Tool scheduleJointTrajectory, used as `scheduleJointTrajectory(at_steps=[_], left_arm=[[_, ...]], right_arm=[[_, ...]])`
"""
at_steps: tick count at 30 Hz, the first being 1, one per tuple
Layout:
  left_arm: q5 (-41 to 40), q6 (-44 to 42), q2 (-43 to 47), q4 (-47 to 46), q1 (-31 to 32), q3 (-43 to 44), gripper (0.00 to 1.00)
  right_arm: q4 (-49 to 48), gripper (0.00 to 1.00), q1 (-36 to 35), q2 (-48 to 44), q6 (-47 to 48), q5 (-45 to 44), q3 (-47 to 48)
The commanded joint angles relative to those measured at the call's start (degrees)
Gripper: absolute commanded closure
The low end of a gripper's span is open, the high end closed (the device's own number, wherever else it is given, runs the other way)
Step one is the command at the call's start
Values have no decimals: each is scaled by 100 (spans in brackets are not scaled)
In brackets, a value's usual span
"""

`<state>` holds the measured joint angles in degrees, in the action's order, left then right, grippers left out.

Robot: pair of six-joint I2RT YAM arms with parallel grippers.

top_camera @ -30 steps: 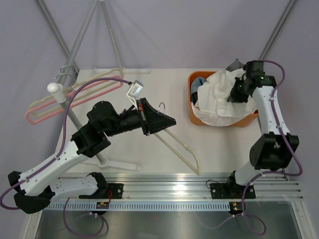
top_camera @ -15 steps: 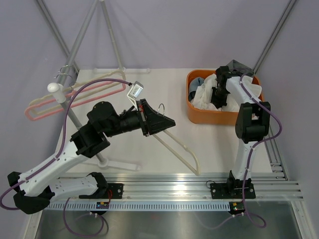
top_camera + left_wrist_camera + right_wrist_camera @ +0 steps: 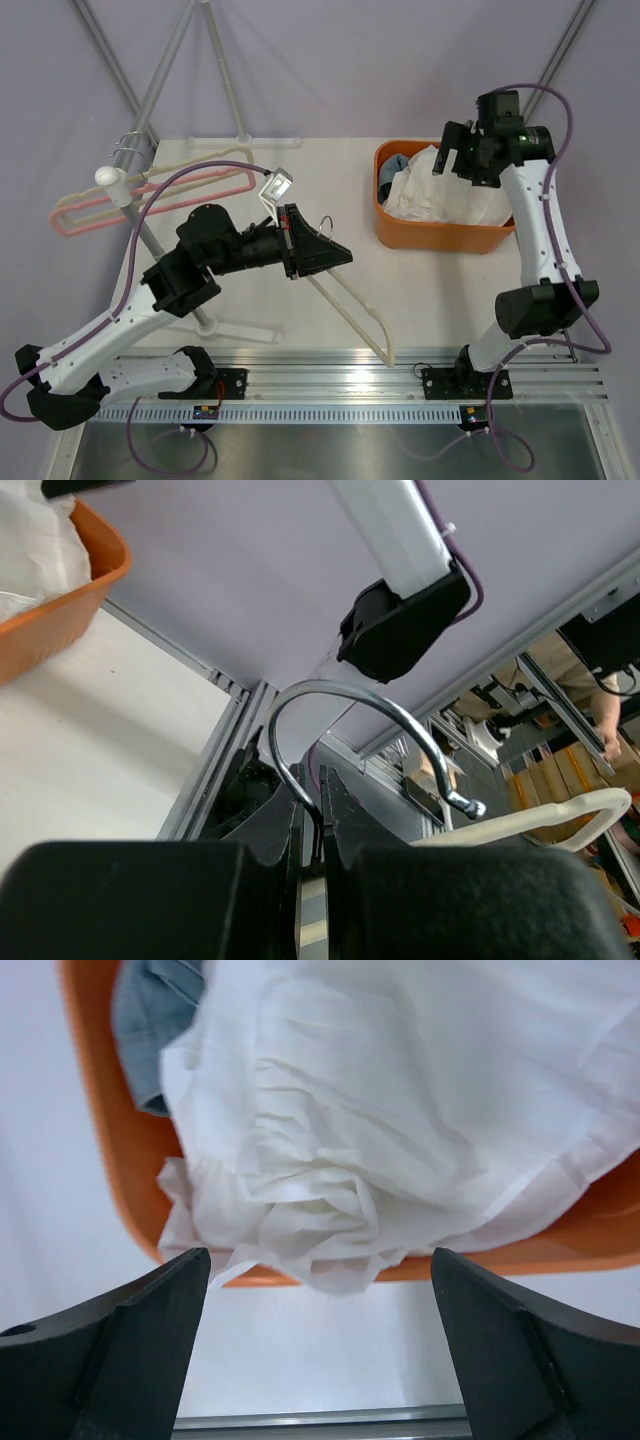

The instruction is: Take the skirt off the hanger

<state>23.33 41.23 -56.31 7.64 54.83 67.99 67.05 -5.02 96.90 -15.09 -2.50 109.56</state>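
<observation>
Skirt (image 3: 380, 1130): in basket (image 3: 430, 236), off hanger (image 3: 530, 818) (removal looks done). Right gripper (image 3: 320, 1252): wide, empty. Left gripper (image 3: 312, 815): clamped on hanger. Next: set hanger down gently.

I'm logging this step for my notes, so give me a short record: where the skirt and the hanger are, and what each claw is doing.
left claw: shut on the metal hook of the hanger
right claw: open, holding nothing, above the basket
skirt: white, bunched in the orange basket beside a blue garment
hanger: no cloth on it
task state: skirt is off the hanger
</observation>
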Motion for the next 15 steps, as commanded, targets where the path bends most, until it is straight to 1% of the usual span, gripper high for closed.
scheduleJointTrajectory(at_steps=[1, 2, 3, 4, 5, 6, 7, 8, 9, 10, 11, 12, 13, 14, 15], left_arm=[[671, 16, 33, -385, 19, 232, 100], [1029, 51, -28, -534, 19, 267, 100], [1216, 78, -29, -622, 19, 294, 100], [1418, 156, -90, -736, 19, 294, 100], [1724, 244, -99, -964, 19, 268, 100], [1849, 436, -108, -1297, 19, 242, 100], [1946, 543, -99, -1457, 19, 172, 100], [2095, 631, -90, -1632, 28, 136, 100], [2140, 832, -73, -1947, 28, 101, 100], [2175, 938, -38, -2107, 28, 66, 100], [2245, 1052, -20, -2317, 28, -30, 100], [2281, 1401, -11, -2903, 37, -101, 100], [2359, 1631, -11, -3622, 45, -249, 100], [2386, 1842, -37, -3629, 46, -251, 100], [2404, 2262, -64, -4247, 63, -320, 100]], right_arm=[[362, 1, -78, -733, 120, 186, 434], [266, 1, -70, -1039, 103, 432, 400], [161, 0, -70, -1198, 25, 626, 313], [-119, 1, -61, -1374, -211, 1229, -28], [-269, 1, -52, -1524, -309, 1739, -248], [-436, 0, -35, -1786, -345, 2362, -477], [-821, 1, -43, -1902, -371, 3856, -1053], [-1103, 1, -35, -2008, -459, 4620, -1460], [-1558, 1, -35, -2331, -694, 5193, -1890], [-3051, 1, -61, -2577, -1550, 6173, -2999], [-3988, 1, -104, -2858, -2176, 6461, -3628], [-5024, 1, -148, -3418, -2783, 6629, -4165], [-6688, 1, -184, -3859, -3885, 6796, -5049], [-7322, 1, -219, -3863, -4287, 6824, -5371], [-7755, 0, -280, -4150, -4535, 6859, -5575]])
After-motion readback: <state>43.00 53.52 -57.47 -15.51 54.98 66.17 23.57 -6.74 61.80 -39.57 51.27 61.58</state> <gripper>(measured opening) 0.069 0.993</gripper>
